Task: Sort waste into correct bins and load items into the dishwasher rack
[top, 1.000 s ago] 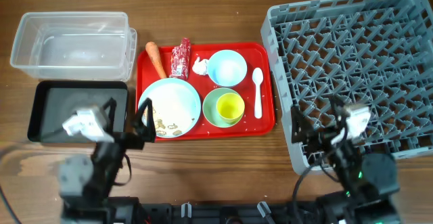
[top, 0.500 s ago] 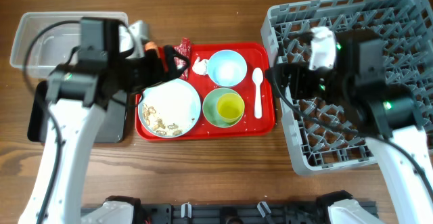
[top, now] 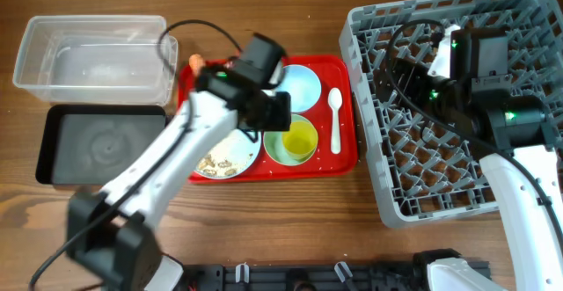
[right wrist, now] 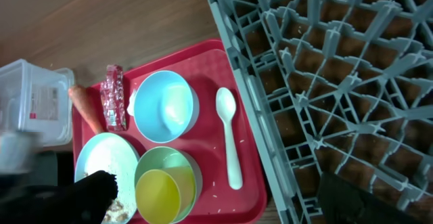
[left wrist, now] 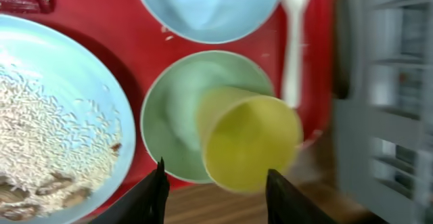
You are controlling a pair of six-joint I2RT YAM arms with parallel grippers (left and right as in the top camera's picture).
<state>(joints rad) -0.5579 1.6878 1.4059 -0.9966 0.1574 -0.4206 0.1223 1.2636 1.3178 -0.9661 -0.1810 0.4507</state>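
Observation:
My left gripper [left wrist: 215, 168] hovers open over the near edge of the light green bowl [left wrist: 169, 109]. A small yellow cup [left wrist: 252, 141] lies tilted in that bowl, just beyond my fingertips, and nothing sits between the jaws. Beside it, the pale blue plate [left wrist: 54, 88] carries rice scraps [left wrist: 47, 132]. The pale blue bowl [right wrist: 164, 105], white spoon [right wrist: 230, 136], carrot [right wrist: 84, 105] and red wrapper [right wrist: 114, 95] lie on the red tray [top: 347, 150]. My right gripper [right wrist: 213, 180] hangs wide open and empty above the grey dishwasher rack [top: 369, 106].
The clear tub [top: 35, 36] stands at the back left, with the black tray [top: 97, 146] in front of it. My left arm [top: 167, 159] crosses the plate and hides most of the wrapper from overhead. The rack's wall [left wrist: 392, 102] rises just right of the red tray.
My left arm has swung right from the carrot end of the tray to above the green bowl, and its jaws have narrowed. The right arm has shifted slightly over the rack.

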